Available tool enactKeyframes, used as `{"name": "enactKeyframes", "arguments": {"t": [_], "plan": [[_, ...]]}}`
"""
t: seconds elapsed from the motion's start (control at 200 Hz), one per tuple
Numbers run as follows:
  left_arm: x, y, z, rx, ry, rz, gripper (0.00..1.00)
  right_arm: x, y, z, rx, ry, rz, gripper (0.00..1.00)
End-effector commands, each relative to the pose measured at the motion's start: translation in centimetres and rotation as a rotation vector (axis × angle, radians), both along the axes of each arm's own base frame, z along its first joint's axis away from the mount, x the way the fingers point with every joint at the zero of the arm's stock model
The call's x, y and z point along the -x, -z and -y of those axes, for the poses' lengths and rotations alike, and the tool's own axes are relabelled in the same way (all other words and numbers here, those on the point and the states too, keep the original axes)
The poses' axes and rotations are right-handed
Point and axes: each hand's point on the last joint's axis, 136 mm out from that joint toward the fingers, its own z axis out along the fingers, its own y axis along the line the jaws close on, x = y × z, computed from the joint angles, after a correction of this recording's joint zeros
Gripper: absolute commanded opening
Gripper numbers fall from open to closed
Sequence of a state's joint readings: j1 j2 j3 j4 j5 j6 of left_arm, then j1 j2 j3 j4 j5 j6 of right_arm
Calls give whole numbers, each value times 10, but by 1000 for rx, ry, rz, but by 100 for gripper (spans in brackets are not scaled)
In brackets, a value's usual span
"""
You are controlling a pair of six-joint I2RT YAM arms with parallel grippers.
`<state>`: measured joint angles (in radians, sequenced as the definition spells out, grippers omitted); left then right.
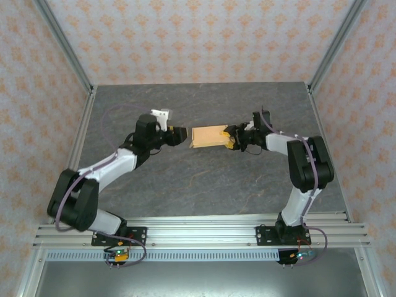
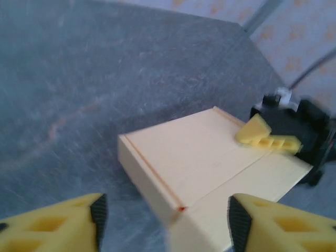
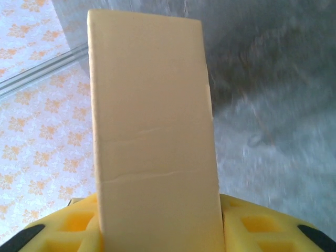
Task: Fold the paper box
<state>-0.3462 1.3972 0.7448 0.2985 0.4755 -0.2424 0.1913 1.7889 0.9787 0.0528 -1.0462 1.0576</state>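
Between right jaws, paper box (image 3: 152, 136)

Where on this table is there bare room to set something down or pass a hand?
Bare table lies in the far strip between the paper box and the back wall, and in the wide near stretch between the box and the aluminium rail. The middle is crowded: the left gripper and right gripper stand at either end of the box.

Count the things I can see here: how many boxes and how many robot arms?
box: 1
robot arms: 2 (left arm, right arm)
Total: 3
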Motion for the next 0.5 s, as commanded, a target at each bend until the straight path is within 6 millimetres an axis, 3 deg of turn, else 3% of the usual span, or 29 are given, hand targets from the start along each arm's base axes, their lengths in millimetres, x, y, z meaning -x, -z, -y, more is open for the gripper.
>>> {"name": "enactKeyframes", "arguments": {"t": [0.0,0.23,0.496], "plan": [[15,-8,13,-226,122,330,79,31,-9,5,42,-5,-137,41],[55,24,55,-436,412,501,79,58,-8,3,7,-32,-268,41],[64,47,86,-648,542,586,76,69,-9,2,4,-59,-330,41]]}}
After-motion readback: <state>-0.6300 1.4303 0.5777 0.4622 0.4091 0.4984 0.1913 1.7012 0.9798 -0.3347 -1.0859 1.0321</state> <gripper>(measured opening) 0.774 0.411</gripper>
